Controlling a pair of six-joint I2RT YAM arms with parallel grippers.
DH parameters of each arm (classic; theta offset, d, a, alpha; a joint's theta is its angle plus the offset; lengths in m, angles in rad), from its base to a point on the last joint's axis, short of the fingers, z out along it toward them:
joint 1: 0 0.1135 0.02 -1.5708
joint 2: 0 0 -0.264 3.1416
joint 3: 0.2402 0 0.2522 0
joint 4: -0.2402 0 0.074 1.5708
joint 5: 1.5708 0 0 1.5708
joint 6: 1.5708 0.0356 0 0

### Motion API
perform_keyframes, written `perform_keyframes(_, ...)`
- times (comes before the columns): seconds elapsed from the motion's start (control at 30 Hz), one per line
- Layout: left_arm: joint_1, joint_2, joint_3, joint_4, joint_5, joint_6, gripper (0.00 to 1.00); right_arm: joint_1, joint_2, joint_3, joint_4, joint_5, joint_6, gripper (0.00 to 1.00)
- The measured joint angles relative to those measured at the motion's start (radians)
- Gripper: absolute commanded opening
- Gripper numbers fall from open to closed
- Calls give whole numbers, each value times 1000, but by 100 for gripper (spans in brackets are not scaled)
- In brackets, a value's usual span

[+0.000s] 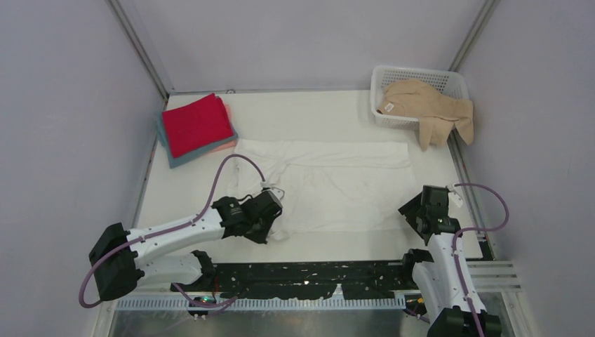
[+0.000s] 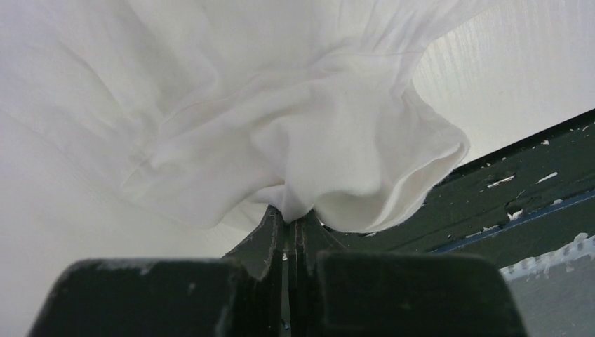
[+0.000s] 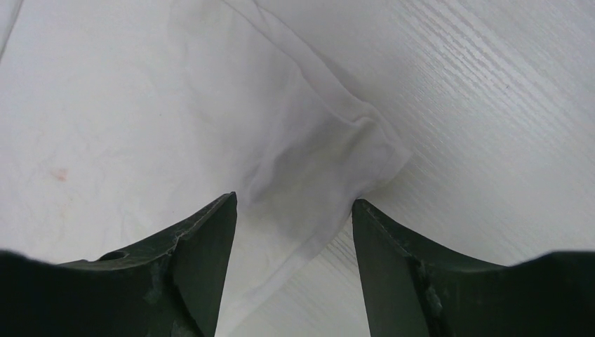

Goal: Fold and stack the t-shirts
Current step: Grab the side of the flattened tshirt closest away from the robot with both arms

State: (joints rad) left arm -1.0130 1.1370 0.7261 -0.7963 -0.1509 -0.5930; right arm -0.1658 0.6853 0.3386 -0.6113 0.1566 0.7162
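Observation:
A white t-shirt (image 1: 337,186) lies spread flat across the middle of the table. My left gripper (image 1: 272,214) is shut on its near left corner, and the cloth (image 2: 309,140) bunches up from the pinched fingertips (image 2: 270,228). My right gripper (image 3: 293,200) stands open at the shirt's near right corner (image 3: 316,168), one finger on each side of the cloth and not pinching it. A tan t-shirt (image 1: 428,105) hangs over the edge of the basket. At the back left is a folded stack with red (image 1: 198,124) on top, teal-blue (image 1: 184,158) beneath and a pink edge (image 1: 226,145).
A white lattice basket (image 1: 393,74) stands in the back right corner. A dark rail (image 1: 309,274) runs along the near table edge between the arm bases. Grey walls close in the table on the left, back and right.

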Motion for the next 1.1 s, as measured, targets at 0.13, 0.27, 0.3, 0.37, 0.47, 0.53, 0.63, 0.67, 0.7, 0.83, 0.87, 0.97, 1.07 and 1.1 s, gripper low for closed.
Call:
perform_keyframes(0.13,0,-4,-2,0,3,0,0,0,-11,0,-37,-11,6,69)
perform_keyframes(0.27,2,-26,-21,15,7,-1,0,0,-46,0,-90,-25,21,68)
perform_keyframes(0.3,3,-31,-26,21,13,-2,0,0,-53,0,-103,-33,25,68)
perform_keyframes(0.37,4,-33,-32,29,19,-3,0,0,-58,5,-131,-47,33,68)
perform_keyframes(0.47,6,-33,-40,45,27,-5,0,0,-56,26,-180,-58,43,68)
perform_keyframes(0.53,6,-33,-40,49,32,-5,0,0,-56,46,-213,-54,47,67)
perform_keyframes(0.63,6,-25,-40,62,37,-5,0,0,-55,76,-245,-51,50,64)
perform_keyframes(0.67,6,-21,-40,66,38,-4,0,0,-47,79,-245,-50,51,63)
perform_keyframes(0.7,6,-18,-40,68,38,-4,0,0,-37,79,-243,-50,54,62)
perform_keyframes(0.83,12,-15,-40,77,39,-3,0,0,33,61,-217,-49,66,57)
perform_keyframes(0.87,14,-15,-40,80,39,-2,0,0,49,56,-212,-45,66,56)
perform_keyframes(0.97,21,-16,-40,84,39,-1,0,0,101,53,-194,-26,66,52)
perform_keyframes(1.07,27,-16,-40,87,39,-1,0,0,131,53,-156,-14,65,51)
perform_keyframes(1.1,32,-16,-40,88,39,-1,0,0,145,54,-144,-9,65,51)
